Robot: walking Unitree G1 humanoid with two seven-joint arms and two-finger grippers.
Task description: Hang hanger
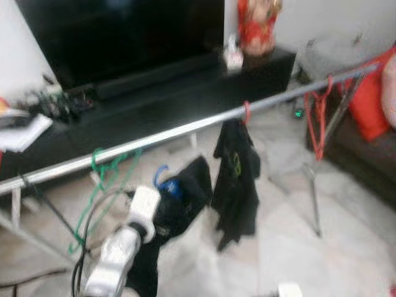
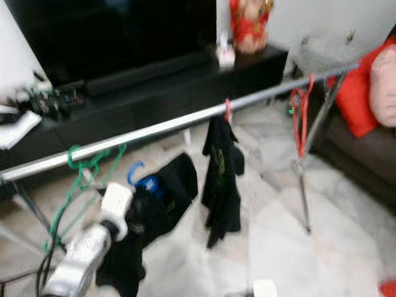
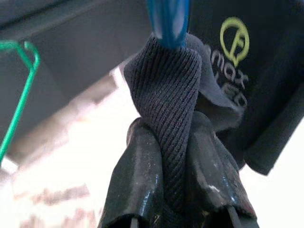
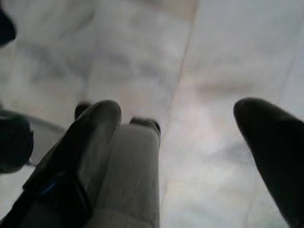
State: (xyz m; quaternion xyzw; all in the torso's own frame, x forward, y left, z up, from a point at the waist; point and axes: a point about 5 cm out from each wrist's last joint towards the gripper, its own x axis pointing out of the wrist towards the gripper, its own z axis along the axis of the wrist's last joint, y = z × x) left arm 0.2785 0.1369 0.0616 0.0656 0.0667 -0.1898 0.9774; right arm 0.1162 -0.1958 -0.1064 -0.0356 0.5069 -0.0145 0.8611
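Marble floor behind, left gripper (image 3: pixel 178 166) jaws pinch ribbed dark garment (image 3: pixel 166 95) on blue hanger (image 3: pixel 168 21); right gripper (image 4: pixel 190 142) spread.

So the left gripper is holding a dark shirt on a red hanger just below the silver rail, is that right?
Not quite: the hanger is blue, not red, as the left eye view shows. The left gripper does grip the dark ribbed shirt just below the silver rail.

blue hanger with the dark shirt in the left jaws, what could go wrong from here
The left gripper pinches the dark shirt's ribbed collar, not the blue hanger, so the hanger could slip out. The hook sits below the rail, between the green hanger and the hung black shirt; it may snag either.
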